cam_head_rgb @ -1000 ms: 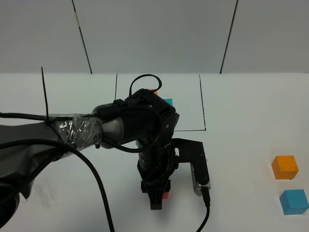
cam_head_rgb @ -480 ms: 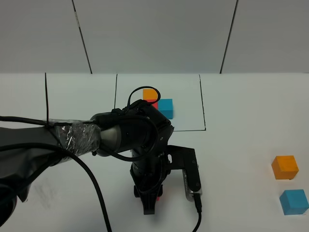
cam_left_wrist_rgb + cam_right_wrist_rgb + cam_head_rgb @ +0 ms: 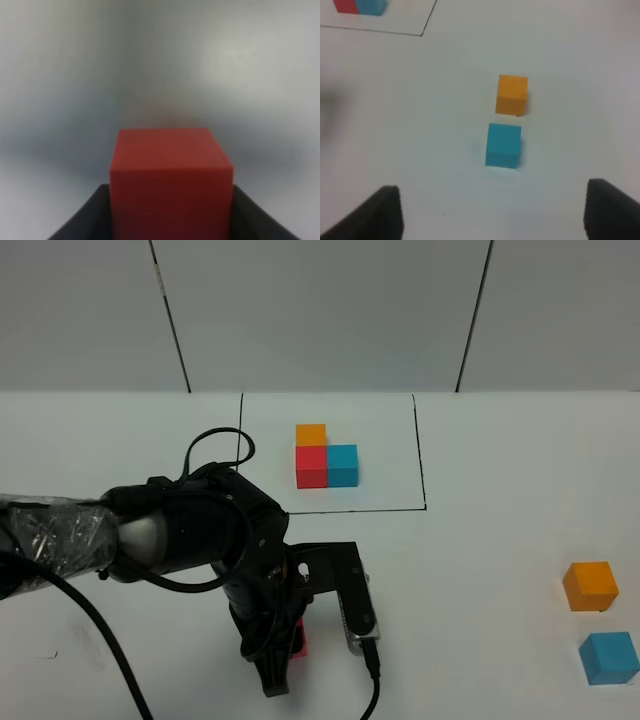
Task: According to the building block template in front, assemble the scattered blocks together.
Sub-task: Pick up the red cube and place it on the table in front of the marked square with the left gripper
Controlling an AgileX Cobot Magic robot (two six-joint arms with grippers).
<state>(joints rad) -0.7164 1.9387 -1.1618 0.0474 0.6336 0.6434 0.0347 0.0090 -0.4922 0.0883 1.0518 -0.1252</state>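
White matte table (image 3: 500,540) filled the high view; black left arm (image 3: 150,535), partly wrapped in clear plastic, reached low over its near-middle; thin black drawn rectangle (image 3: 421,465) sat at the far middle; inside it lay the building block template (image 3: 325,460), an L-shaped cluster of joined cubes, orange behind red, cyan-blue touching red's right side; left gripper (image 3: 170,222) was clenched on the red matte cube (image 3: 170,170), dark fingers (image 3: 85,222) flat against both its sides, cube toward the table's near side, well apart from the template; whether it touched the table, cannot tell; right gripper (image 3: 500,215) was released, jaws partly open, nothing between; ahead of it, on the table's right side, orange matte cube (image 3: 590,586) and cyan-blue matte cube (image 3: 609,657) rested just beside each other, not touching, orange farther back.
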